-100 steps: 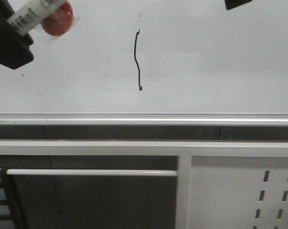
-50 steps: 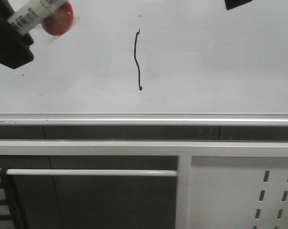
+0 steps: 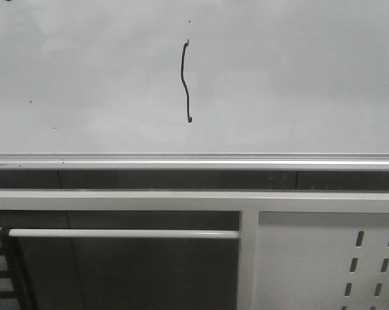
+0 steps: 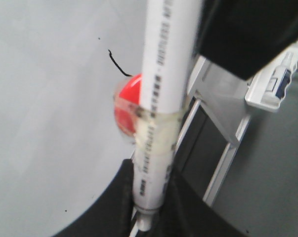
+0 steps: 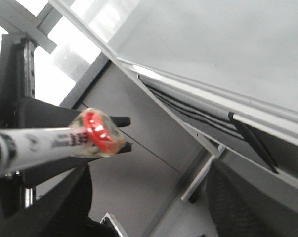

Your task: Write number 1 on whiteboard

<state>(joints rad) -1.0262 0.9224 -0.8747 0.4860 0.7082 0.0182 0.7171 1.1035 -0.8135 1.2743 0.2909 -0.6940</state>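
Note:
The number 1 (image 3: 185, 81) is a thin black wavy stroke on the upper middle of the whiteboard (image 3: 297, 84). Neither gripper shows in the front view. In the left wrist view my left gripper (image 4: 149, 197) is shut on a white marker (image 4: 163, 94) with a red ball (image 4: 127, 101) taped to its side. The marker sits off the whiteboard (image 4: 40, 98), and the upper end of the stroke (image 4: 114, 61) shows beside the ball. My right gripper (image 5: 149, 197) is open and empty, away from the whiteboard (image 5: 213, 39). The marker (image 5: 40, 143) and its ball (image 5: 97, 129) also appear there.
A silver rail (image 3: 194, 160) runs along the board's lower edge. Below it are a white frame bar (image 3: 123, 234) and a white perforated panel (image 3: 329, 258). A small white holder (image 4: 275, 81) with items in it shows in the left wrist view.
Both grippers have left the front view. The left one, with the marker and red ball, was at the top left. The right one was at the top right. The stroke is unchanged.

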